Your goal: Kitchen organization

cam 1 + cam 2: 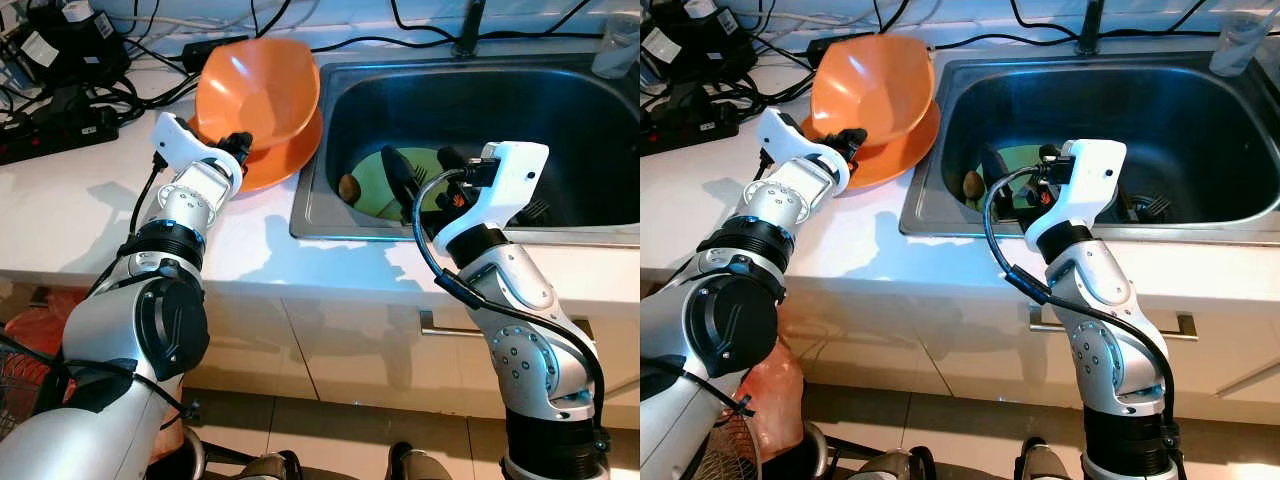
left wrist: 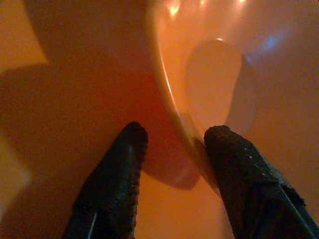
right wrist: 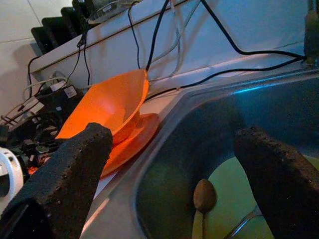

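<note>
Both head views are bright and sharp, with slight bending of straight lines toward the edges. The glossy white bench in the left half glares, and the arms cast soft grey shadows across it. The deep stainless-steel sink at upper right lies in dim, bluish shade. The left wrist view is dim and soft, washed in orange, with small glints at the top centre on the smooth orange plastic bowl. In the right wrist view the near black fingers are blurred.
</note>
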{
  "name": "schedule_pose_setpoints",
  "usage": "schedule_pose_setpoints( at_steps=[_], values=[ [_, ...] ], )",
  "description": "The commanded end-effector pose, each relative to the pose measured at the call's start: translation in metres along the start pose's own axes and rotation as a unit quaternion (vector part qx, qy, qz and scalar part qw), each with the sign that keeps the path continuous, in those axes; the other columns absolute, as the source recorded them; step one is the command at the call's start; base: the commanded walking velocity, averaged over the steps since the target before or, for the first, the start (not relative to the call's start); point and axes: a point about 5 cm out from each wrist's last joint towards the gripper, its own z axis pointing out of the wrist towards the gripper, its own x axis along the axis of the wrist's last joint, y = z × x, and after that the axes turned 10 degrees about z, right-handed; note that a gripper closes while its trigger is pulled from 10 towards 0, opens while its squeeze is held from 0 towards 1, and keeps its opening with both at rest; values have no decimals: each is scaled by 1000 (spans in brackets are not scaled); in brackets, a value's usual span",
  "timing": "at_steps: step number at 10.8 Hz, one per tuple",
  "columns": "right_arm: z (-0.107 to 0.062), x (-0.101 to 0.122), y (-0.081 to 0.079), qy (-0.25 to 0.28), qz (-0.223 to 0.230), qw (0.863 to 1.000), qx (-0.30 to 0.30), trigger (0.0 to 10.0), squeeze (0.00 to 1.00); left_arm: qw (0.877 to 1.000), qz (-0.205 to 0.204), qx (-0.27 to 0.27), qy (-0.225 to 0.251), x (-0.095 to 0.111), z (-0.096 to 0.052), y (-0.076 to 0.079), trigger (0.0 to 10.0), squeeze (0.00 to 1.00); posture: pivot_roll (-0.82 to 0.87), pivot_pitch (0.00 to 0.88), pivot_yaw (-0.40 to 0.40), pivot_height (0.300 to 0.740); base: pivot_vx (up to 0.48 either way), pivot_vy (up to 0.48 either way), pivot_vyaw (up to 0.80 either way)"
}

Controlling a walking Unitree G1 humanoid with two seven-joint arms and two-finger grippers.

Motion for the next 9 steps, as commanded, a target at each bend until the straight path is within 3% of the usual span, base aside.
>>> schedule_pose_setpoints(
  at_steps=[1, 5, 9],
  values=[
    [0, 1, -5, -1, 4, 1000, 8, 10000, 0, 999, -5, 26, -18, -6, 0, -11, 0, 0, -175, 151, 135, 740, 0, 0, 0],
    [-4, -8, -20, -45, 30, 995, 87, 10000, 0, 1000, -2, 23, -16, -6, 0, -11, 0, 0, -169, 141, 132, 740, 0, 0, 0],
    [-6, -13, -21, -65, 25, 992, 104, 10000, 0, 1000, -4, 18, -12, -4, 0, -11, 0, 0, -167, 134, 130, 740, 0, 0, 0]
  ],
)
